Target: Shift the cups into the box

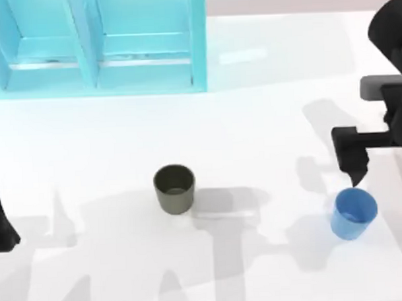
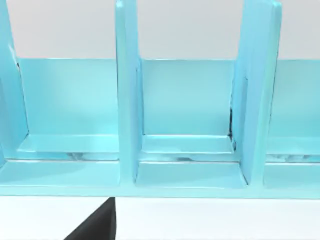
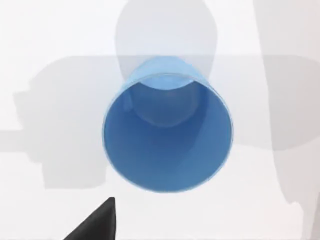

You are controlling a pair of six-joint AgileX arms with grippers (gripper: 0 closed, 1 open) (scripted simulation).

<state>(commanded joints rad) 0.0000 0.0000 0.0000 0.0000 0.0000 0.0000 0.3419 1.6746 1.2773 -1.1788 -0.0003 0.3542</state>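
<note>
Right hand [image 1: 358,175] hovers just beside the blue cup [image 1: 353,213], at its twelve o'clock; finger state unclear. Grey cup [image 1: 174,188] stands mid-bench, box [image 1: 95,45] at eleven o'clock. Cups look light, rigid; grip the rim wall.

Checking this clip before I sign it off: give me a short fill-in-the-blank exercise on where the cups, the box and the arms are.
1. The right gripper hovers just above the ____ cup.
2. The olive-grey cup stands upright near the table's ____.
3. The turquoise box sits at the table's far ____ side and holds no cups.
4. The parked arm at the table's left edge is the ____ arm.

Missing words: blue; middle; left; left
</note>
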